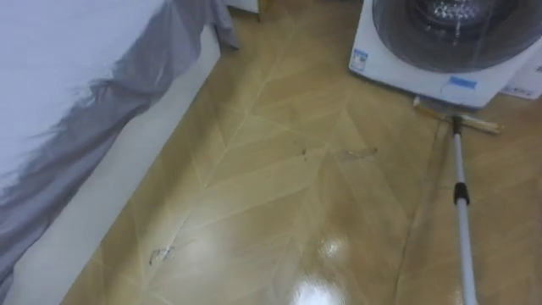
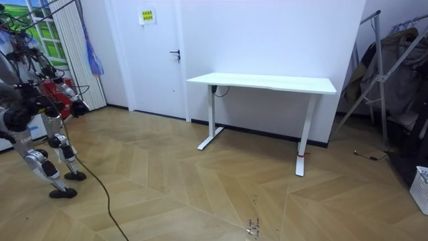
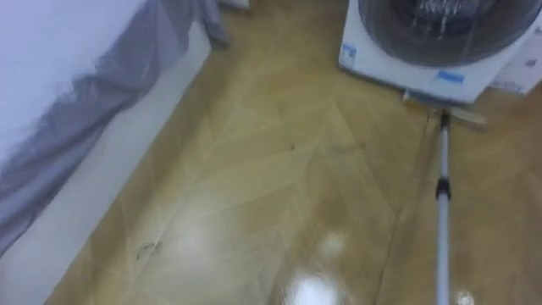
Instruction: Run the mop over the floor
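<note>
Herringbone wooden floor [image 1: 279,195] runs between a white bed [image 1: 68,51] and a white front-loading washing machine [image 1: 406,68]. My silver-poled flat mop [image 1: 460,193] points straight away from me, its head crosswise at the machine's foot. Of my hands [image 2: 77,104], I cannot tell the grip.

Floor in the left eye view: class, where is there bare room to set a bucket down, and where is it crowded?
The wide wooden floor strip between the bed and the mop pole is free, bar small scraps. Crowded: top right, where the mop head lies by the washing machine.
</note>
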